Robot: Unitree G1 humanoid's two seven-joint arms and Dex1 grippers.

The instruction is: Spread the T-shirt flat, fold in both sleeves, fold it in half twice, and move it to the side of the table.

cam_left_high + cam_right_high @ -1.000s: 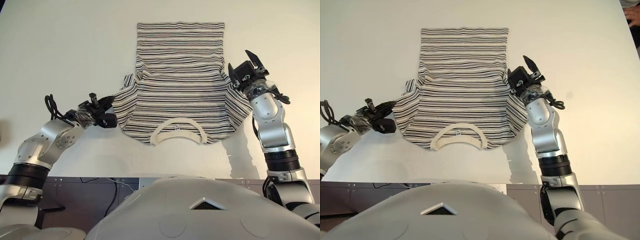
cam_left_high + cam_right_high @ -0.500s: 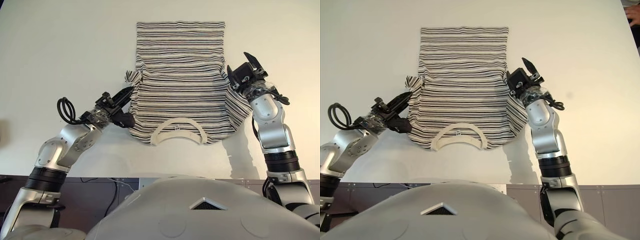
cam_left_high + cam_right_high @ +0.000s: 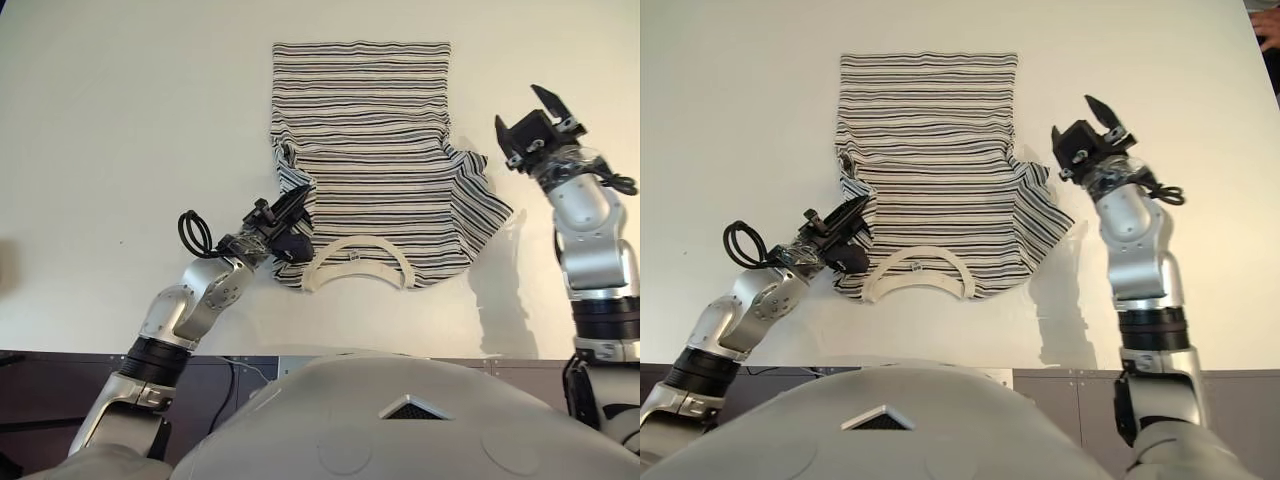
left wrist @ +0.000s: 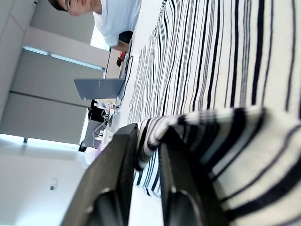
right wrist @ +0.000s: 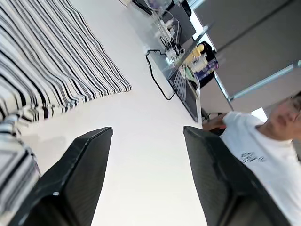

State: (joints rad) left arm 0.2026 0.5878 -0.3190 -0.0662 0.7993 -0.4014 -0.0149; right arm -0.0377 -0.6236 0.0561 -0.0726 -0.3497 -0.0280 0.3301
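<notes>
1. T-shirt (image 3: 362, 130) lies flat mid-table (image 3: 120, 120). Its long axis runs 12 to 6, with the hem at 12 and the collar (image 3: 356, 248) at 6, nearest the robot.
2. Left gripper (image 3: 292, 212) is clenched on striped cloth of the left sleeve (image 3: 293, 185). It is over the shirt's 8 o'clock edge, just beside the collar, with the sleeve doubled inward.
3. Right gripper (image 3: 541, 113) is released, jaws wide, over bare table and apart from the shirt.
4. Right sleeve (image 3: 482, 195) is splayed outward, not yet folded. It lies near the right gripper, at that gripper's 8 o'clock, so I judge the right arm is the one for it.
5. Count: one T-shirt, two sleeves, one collar, two grippers.
</notes>
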